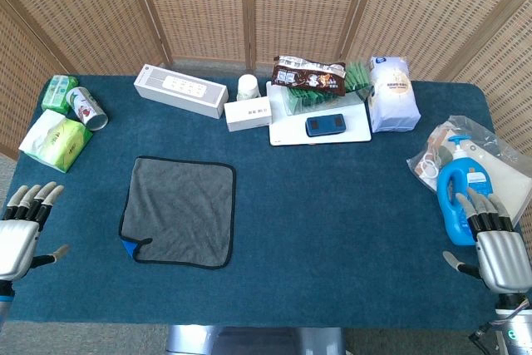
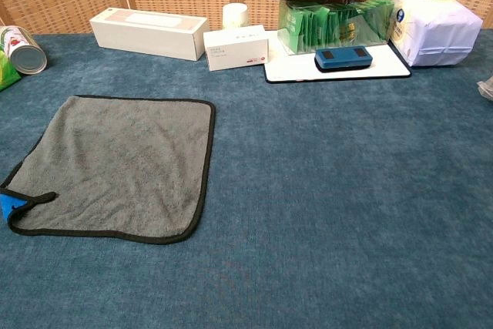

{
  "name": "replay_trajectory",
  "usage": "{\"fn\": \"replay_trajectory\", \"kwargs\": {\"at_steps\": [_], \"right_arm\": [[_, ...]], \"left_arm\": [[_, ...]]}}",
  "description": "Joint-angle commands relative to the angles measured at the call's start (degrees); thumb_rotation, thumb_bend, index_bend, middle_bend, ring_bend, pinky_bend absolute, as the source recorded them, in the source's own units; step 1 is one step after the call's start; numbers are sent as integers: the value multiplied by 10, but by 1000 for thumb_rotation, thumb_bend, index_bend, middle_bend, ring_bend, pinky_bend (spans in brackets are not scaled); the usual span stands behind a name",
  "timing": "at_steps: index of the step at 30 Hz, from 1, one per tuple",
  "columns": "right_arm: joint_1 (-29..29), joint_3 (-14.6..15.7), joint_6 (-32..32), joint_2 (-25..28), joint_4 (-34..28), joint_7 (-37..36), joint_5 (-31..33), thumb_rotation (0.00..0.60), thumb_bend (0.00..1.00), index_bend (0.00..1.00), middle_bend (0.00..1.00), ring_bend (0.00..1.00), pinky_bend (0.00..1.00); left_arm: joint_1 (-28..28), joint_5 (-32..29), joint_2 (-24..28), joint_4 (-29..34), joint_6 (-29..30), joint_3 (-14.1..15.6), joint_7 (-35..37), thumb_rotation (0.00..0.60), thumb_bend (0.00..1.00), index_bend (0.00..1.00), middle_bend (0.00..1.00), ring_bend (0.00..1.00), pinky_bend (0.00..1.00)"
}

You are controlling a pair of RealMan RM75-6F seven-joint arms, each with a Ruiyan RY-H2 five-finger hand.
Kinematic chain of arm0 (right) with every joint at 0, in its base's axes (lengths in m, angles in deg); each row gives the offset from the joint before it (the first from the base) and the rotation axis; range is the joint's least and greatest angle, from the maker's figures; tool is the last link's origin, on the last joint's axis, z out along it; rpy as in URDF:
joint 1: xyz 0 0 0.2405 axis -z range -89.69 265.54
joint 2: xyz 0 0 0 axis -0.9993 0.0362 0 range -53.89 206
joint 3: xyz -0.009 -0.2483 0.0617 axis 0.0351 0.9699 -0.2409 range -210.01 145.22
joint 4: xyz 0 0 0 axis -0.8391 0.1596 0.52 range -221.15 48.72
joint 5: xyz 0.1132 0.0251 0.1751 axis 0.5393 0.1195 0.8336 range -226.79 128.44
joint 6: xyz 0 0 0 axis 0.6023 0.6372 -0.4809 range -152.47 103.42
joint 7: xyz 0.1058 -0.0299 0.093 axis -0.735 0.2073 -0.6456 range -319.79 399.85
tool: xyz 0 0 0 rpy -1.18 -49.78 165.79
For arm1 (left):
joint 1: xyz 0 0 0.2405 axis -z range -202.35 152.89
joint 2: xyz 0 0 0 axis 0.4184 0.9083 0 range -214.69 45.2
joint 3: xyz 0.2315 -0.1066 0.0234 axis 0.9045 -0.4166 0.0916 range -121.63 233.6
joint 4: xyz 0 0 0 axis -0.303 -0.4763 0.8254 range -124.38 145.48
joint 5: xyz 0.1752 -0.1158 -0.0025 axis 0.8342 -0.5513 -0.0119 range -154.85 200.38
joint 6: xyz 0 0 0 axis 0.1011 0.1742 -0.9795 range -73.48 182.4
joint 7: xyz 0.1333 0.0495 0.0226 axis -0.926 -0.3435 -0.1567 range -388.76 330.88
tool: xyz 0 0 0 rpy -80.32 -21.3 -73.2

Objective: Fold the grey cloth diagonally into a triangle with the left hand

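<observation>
Lying flat, grey cloth, left hand well apart, fingers spread

The left robot hand sits low at the near left, fingers straight and slightly spread, thumb out, holding nothing. The right robot hand mirrors it at the near right, likewise empty.

A staged test bench, likely a lab. Woven screens enclose a blue-carpeted table across the frame's top.
</observation>
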Motion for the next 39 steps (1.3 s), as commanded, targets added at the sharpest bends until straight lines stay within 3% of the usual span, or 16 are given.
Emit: {"fn": "replay_trajectory", "kwargs": {"at_steps": [1, 8, 10, 15, 26, 39], "right_arm": [[1, 0, -1, 1, 0, -2, 0, 600, 0, 0, 0, 0, 0], [1, 0, -2, 3, -1, -8, -1, 600, 0, 0, 0, 0, 0], [1, -2, -3, 3, -2, -9, 0, 600, 0, 0, 0, 0, 0], [-2, -4, 4, 1, -4, -1, 7, 600, 0, 0, 0, 0, 0], [1, -2, 6, 1, -4, -2, 12, 600, 0, 0, 0, 0, 0], [0, -1, 12, 1, -4, -4, 14, 600, 0, 0, 0, 0, 0]], "left_arm": [[0, 1, -1, 0, 0, 1, -1, 600, 139, 0, 0, 0, 0], [1, 12, 2, 0, 0, 6, 3, 600, 139, 0, 0, 0, 0], [17, 43, 9, -7, -17, 17, 18, 600, 140, 0, 0, 0, 0], [47, 102, 3, -56, -39, 34, 15, 600, 140, 4, 0, 0, 0], [88, 167, -12, -141, -65, 65, 53, 600, 139, 86, 0, 0, 0], [107, 187, -45, -170, -97, 92, 25, 600, 140, 139, 0, 0, 0]]}}
